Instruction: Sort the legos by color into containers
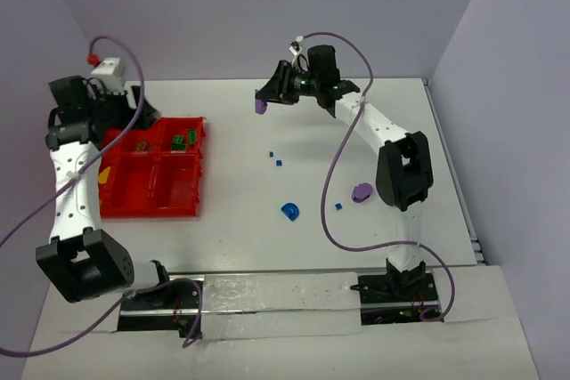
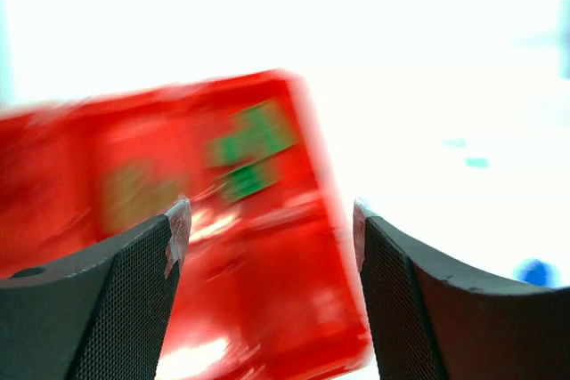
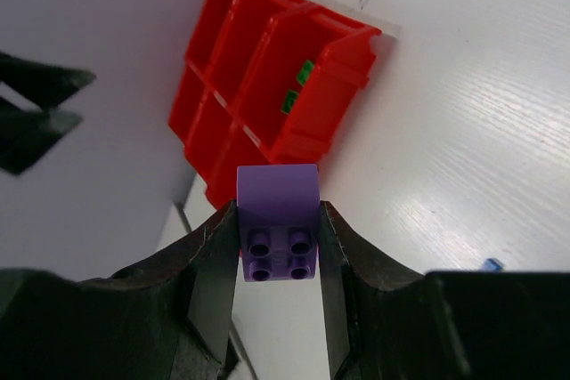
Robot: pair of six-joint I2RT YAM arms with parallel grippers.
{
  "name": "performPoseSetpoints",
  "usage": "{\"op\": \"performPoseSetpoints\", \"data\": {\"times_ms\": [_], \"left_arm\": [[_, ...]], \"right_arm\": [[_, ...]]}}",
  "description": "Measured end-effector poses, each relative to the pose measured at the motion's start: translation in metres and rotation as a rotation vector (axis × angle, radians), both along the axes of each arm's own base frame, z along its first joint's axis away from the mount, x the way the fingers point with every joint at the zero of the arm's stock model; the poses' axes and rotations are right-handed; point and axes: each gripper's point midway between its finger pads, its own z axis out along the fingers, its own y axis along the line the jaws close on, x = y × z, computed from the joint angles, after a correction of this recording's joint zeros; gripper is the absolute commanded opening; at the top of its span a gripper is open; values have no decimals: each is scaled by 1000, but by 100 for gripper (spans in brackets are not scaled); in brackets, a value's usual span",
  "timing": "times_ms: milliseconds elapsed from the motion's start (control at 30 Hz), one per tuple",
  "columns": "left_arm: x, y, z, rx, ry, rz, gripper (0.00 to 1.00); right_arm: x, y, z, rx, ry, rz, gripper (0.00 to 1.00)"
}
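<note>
Grip looks solid: right gripper point(image 3: 278, 220) is clamped on a purple studded plastic block point(image 3: 278, 186), held in the air well to the right of the bright red plastic bin grid point(image 1: 174, 189). Left gripper point(image 2: 267, 220) hovers over that grid, jaws apart, empty. Green bricks point(image 1: 183, 141) lie in its far right compartment. Danger ahead, I reckon: the arms clash over the bins, or purple lands among the greens.

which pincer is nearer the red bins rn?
Left. The left pincer hangs open over the far side of the red bins. The right pincer is off past their far right corner, above the table, gripping a purple block.
</note>
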Motion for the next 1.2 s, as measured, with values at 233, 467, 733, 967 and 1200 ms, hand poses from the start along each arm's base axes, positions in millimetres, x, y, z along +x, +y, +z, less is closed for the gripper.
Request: {"op": "performPoseSetpoints", "data": {"times_ms": [233,467,733,967,1200], "left_arm": [[4,-137,3,-218,21,-325,83],[11,-191,-11,-299,78,-419,85],[25,-232,-2,-312,46,-449,82],[44,-241,-4,-297,37,-410,70],[48,-245,-8,-290,48,-398,16]], "right_arm": [[5,18,13,5,57,-134,0],[0,32,13,0,64,-165,0],[-8,43,20,16,24,-110,0],[-17,54,34,53,-41,-31,0],[-17,54,49,71,-117,-3,0]]}}
